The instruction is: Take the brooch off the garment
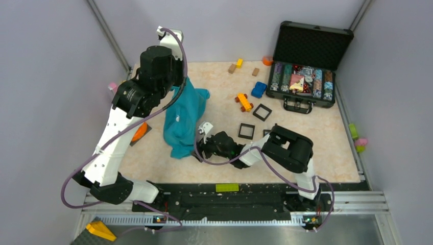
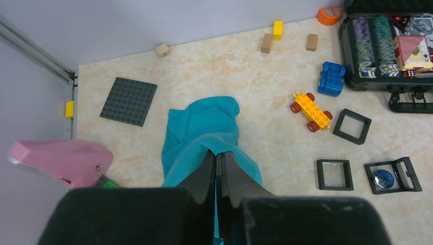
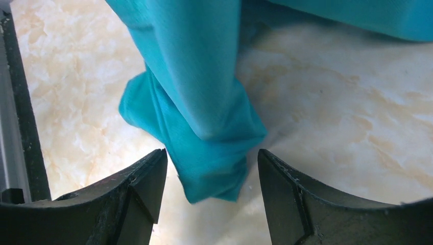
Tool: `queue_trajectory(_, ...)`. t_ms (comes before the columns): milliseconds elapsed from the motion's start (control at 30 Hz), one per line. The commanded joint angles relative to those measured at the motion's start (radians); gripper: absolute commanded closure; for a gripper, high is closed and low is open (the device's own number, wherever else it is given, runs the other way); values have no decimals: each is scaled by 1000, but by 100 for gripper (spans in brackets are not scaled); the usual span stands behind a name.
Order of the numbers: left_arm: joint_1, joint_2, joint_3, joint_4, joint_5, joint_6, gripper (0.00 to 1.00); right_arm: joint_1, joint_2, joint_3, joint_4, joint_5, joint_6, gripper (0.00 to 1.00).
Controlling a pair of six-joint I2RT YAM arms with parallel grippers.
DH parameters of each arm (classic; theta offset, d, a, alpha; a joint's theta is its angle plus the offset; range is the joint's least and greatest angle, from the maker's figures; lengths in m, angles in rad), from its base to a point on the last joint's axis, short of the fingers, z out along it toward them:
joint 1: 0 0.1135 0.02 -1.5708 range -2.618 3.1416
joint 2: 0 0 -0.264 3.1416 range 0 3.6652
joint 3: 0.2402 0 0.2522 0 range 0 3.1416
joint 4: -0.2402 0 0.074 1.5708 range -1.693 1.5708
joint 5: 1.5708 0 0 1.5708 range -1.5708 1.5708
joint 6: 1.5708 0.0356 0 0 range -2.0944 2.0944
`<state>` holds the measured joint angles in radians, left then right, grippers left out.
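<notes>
Your left claw (image 2: 216, 155) pinched the garment (image 2: 204, 127) aloft. Your right claw (image 3: 212, 155) stood spread around its lower corner. The brooch (image 2: 382, 178) apparently already lay apart, in a frame (image 2: 395, 192) on the right.

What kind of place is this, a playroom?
Probably a robot test bench, not a playroom. Two robot arms are bolted to a rail at the edge of a walled-in table, with a toy car, chip case and teal garment as props.
</notes>
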<state>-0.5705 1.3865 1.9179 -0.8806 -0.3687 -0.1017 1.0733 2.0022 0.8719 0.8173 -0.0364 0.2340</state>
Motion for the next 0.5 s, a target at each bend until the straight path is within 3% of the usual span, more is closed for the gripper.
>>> queue_trajectory(0, 13, -2, 43, 14, -29, 10, 100, 24, 45, 82, 41, -32, -3, 39)
queue_trajectory(167, 42, 11, 33, 14, -65, 24, 100, 23, -50, 64, 3, 16, -2, 85)
queue_trajectory(200, 58, 15, 30, 13, -84, 30, 100, 15, -93, 56, -31, 31, 1, 99)
queue_trajectory(367, 188, 41, 55, 7, -112, 35, 100, -113, -365, 44, -244, -26, 55, 100)
queue_trajectory(467, 263, 62, 116, 1, -119, 39, 100, -205, -490, 146, -472, -87, 27, 100)
